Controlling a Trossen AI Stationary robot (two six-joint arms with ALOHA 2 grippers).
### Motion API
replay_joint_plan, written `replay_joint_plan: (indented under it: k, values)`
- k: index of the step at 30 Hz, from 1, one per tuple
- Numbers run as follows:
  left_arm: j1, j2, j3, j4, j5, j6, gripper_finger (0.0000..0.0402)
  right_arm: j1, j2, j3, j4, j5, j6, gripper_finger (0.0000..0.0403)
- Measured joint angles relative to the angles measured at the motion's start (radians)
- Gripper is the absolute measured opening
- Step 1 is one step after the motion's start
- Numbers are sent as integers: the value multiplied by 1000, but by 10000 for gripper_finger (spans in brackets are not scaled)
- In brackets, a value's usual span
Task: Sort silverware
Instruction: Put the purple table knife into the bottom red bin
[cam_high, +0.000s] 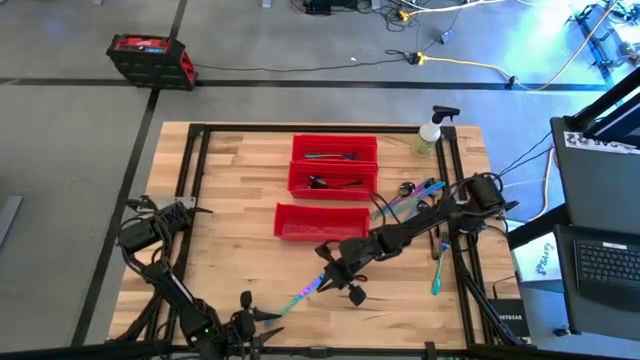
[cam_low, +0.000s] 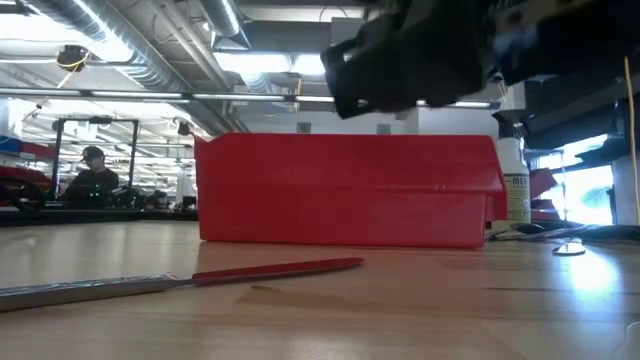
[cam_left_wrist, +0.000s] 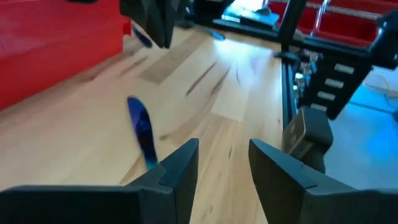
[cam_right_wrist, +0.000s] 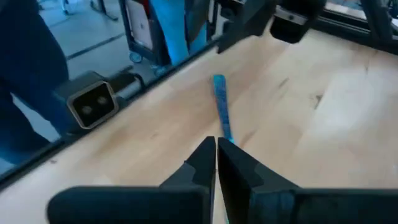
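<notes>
An iridescent blue-purple knife (cam_high: 305, 292) lies flat on the wooden table, also visible in the low view (cam_low: 200, 278). My right gripper (cam_right_wrist: 216, 149) is shut and hangs above the knife's far end (cam_right_wrist: 220, 99) without reaching it; in the low view it is a dark mass high over the table (cam_low: 420, 50). My left gripper (cam_left_wrist: 224, 165) is open near the table's near edge, and the knife (cam_left_wrist: 142, 130) lies ahead of it. More silverware (cam_high: 410, 195) is piled by the table's right side, with a teal piece (cam_high: 438, 280) apart from the pile.
Three red bins (cam_high: 335, 148) (cam_high: 333, 180) (cam_high: 322, 220) stand in a row toward the far edge; the two farther ones hold cutlery. A spray bottle (cam_high: 430, 135) stands at the far right corner. Black frame rails (cam_high: 455, 230) run along the table's sides.
</notes>
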Motion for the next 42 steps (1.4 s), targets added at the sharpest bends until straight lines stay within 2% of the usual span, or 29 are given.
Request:
replay_joint_plan:
  k: [4, 7, 9, 17, 22, 27, 42]
  values:
    - [0, 4, -2, -70, 34, -66, 130, 0, 16, -2, 15, 6, -60, 1]
    - [7, 4, -2, -126, 96, -98, 142, 2, 16, 1, 28, 74, -62, 1]
    - [9, 4, -7, -162, 129, -109, 159, 0, 16, 1, 21, 106, -62, 1]
    - [28, 4, -11, -220, 156, -68, 244, 1, 41, 102, -137, 124, -83, 0]
    - [37, 19, -11, -231, 246, -46, 277, 0, 97, 151, -227, 131, -83, 0]
    - [36, 34, -11, -220, 251, -82, 285, 1, 147, 166, -235, 131, -83, 0]
    - [38, 80, -8, -222, 240, -149, 286, 0, 182, 167, -283, 141, -43, 0]
